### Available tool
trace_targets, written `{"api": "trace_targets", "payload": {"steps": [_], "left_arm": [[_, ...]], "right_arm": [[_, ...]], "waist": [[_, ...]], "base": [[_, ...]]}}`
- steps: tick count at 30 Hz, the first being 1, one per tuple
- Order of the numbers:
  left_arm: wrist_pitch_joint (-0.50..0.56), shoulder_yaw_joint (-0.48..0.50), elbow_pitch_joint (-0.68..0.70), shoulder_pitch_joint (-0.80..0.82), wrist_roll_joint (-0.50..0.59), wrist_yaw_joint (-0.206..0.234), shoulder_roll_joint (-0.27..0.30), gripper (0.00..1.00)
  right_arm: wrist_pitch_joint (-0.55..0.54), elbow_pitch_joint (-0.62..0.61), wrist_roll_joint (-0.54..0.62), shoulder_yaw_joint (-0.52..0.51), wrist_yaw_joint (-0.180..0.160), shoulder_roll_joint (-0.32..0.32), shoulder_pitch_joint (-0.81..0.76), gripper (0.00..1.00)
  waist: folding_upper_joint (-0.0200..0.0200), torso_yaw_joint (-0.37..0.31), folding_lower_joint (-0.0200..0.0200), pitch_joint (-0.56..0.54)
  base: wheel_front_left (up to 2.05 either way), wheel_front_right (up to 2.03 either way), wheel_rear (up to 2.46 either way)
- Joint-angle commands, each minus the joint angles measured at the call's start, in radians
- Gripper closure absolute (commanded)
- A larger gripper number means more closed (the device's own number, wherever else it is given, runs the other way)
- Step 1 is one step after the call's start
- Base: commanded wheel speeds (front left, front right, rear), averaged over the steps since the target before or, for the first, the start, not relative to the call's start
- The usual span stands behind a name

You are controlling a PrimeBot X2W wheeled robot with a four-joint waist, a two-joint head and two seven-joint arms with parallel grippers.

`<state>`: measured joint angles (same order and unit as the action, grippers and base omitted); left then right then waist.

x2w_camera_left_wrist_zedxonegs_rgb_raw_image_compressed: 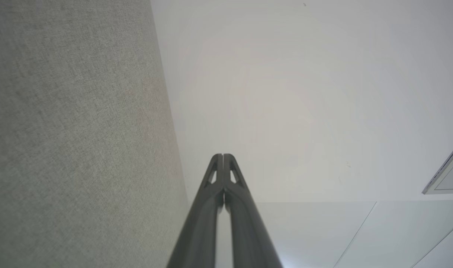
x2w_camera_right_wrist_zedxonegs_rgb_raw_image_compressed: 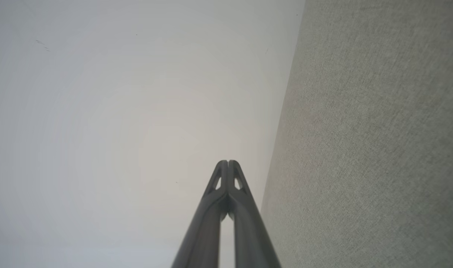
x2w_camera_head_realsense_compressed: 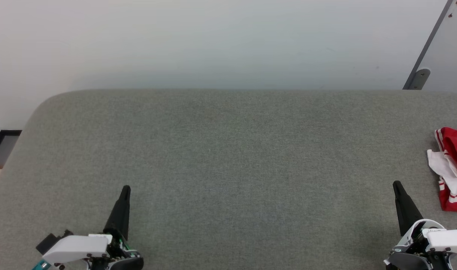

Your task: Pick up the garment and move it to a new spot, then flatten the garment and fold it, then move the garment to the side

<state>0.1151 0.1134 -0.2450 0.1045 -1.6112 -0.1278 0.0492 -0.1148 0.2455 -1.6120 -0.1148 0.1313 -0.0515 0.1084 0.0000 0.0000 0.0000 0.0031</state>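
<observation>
Grey pad [x2w_camera_head_realsense_compressed: 228,150]: garment [x2w_camera_head_realsense_compressed: 453,168] right of R tool [x2w_camera_head_realsense_compressed: 397,185].

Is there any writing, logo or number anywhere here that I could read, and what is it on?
None can be read.
The bunched red-and-white cloth at the right edge shows stripes but no lettering on the part in view.
The grey fabric surface and the pale wall carry no text.

Soft even bright light, faint shadows, head view sharp, wrist views hazy, fingers [x2w_camera_left_wrist_zedxonegs_rgb_raw_image_compressed: 247,238] blurred near lens
</observation>
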Motion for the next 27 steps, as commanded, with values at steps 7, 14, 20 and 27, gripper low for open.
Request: {"api": "trace_targets", "payload": {"steps": [7, 14, 20, 27], "left_arm": [[0.002, 0.003, -0.001, 0.010, -0.003, -0.005, -0.001, 1.00], [0.002, 0.002, -0.001, 0.010, -0.003, -0.005, -0.001, 1.00], [0.002, 0.002, -0.001, 0.010, -0.003, -0.005, -0.001, 1.00], [0.002, 0.002, -0.001, 0.010, -0.003, -0.005, -0.001, 1.00]], "right_arm": [[-0.002, -0.001, -0.002, 0.000, -0.001, 0.004, 0.002, 1.00], [-0.003, -0.001, -0.002, 0.000, -0.001, 0.004, 0.002, 1.00], [-0.002, -0.001, -0.002, 0.000, -0.001, 0.004, 0.002, 1.00], [-0.002, -0.001, -0.002, 0.000, -0.001, 0.004, 0.002, 1.00]], "waist": [[0.0000, 0.000, 0.0000, 0.000], [0.0000, 0.000, 0.0000, 0.000], [0.0000, 0.000, 0.0000, 0.000], [0.0000, 0.000, 0.0000, 0.000]], "base": [[0.00, 0.00, 0.00], [0.00, 0.00, 0.00], [0.00, 0.00, 0.00], [0.00, 0.00, 0.00]]}}
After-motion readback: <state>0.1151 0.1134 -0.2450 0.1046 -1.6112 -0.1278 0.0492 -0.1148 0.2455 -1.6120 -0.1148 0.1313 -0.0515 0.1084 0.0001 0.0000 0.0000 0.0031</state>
